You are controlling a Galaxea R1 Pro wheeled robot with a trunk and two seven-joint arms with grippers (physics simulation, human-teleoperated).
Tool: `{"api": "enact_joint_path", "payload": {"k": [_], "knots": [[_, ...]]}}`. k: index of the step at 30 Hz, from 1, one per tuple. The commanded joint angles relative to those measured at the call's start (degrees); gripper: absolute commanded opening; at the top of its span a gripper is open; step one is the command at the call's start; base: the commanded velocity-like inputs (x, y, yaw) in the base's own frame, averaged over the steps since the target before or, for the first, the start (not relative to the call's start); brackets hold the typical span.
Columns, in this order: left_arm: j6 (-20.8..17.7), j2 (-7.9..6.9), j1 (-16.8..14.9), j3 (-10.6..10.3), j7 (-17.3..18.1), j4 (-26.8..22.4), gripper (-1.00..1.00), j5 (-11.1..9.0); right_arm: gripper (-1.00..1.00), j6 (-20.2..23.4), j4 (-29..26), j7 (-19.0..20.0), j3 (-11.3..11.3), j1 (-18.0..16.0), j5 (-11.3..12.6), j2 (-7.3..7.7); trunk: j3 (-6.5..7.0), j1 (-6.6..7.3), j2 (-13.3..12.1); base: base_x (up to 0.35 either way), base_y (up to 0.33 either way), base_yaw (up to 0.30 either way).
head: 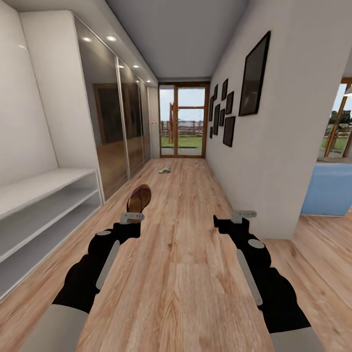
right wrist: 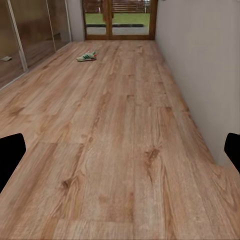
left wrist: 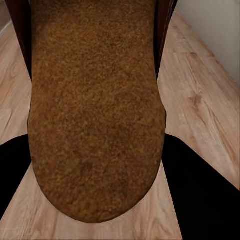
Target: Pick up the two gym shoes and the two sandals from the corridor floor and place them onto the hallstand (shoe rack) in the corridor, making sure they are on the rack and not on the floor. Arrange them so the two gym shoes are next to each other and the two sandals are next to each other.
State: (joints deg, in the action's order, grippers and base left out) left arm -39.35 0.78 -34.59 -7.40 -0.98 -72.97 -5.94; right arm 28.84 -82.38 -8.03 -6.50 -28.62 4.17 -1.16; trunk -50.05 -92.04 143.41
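- Corridor floor (head: pixel 186 274): light wood planks running from the robot to the glazed door (head: pixel 183 120) at the far end; mirrored wardrobe doors (head: pixel 115 107) line the left wall and dark picture frames (head: pixel 254 73) the right.
- Shoe rack (head: pixel 39 205): pale unit with a bench top and two open low shelves, standing against the left wall just beside the left arm. It carries no visible shoes, so the task appears to be at an early stage.
- Sandal (head: pixel 139 198): brown, held clear of the floor at the tip of the left arm. In the left wrist view its rough brown upper side faces the camera, heel end nearest, which suggests it is gripped by the heel for carrying to the rack.
- Left gripper (head: pixel 131 217): clamped on the sandal.
- Right gripper (head: pixel 243 214): carries nothing; its fingers (right wrist: pixel 10 155) stand wide apart over bare planks in the right wrist view, probably kept free for the next pickup.
- Gym shoe (head: pixel 164 170): white with green stripes, lying on the floor far down the corridor near the door, also seen in the right wrist view (right wrist: pixel 86 56); it is not yet collected.
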Motion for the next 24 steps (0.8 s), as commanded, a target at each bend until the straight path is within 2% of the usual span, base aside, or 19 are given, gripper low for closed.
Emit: {"api": "enact_joint_path", "payload": {"k": [1,10,16,24], "knots": [[-0.3,0.01,0.0,0.0,-0.2,-0.1,-1.00,-0.4,1.00,0.2,-0.1,-0.5,-0.1,0.0,0.5,0.02,-0.05,-0.02,0.0,0.344,-0.147,0.000],[-0.3,0.01,0.0,0.0,-0.2,-0.1,-1.00,-0.5,1.00,0.2,-0.1,-0.5,-0.1,0.0,0.4,0.02,-0.02,-0.02,0.0,0.344,-0.147,0.008],[-0.3,0.01,0.0,0.0,-0.2,-0.1,-1.00,-0.5,1.00,0.2,-0.1,-0.5,-0.1,0.0,0.4,0.02,-0.02,-0.02,0.0,0.344,-0.147,0.176],[-0.3,0.01,0.0,0.1,-0.2,-0.1,-1.00,-0.5,1.00,0.2,-0.1,-0.5,-0.1,0.0,0.5,0.02,-0.02,-0.02,0.0,0.344,-0.135,0.028]]}}
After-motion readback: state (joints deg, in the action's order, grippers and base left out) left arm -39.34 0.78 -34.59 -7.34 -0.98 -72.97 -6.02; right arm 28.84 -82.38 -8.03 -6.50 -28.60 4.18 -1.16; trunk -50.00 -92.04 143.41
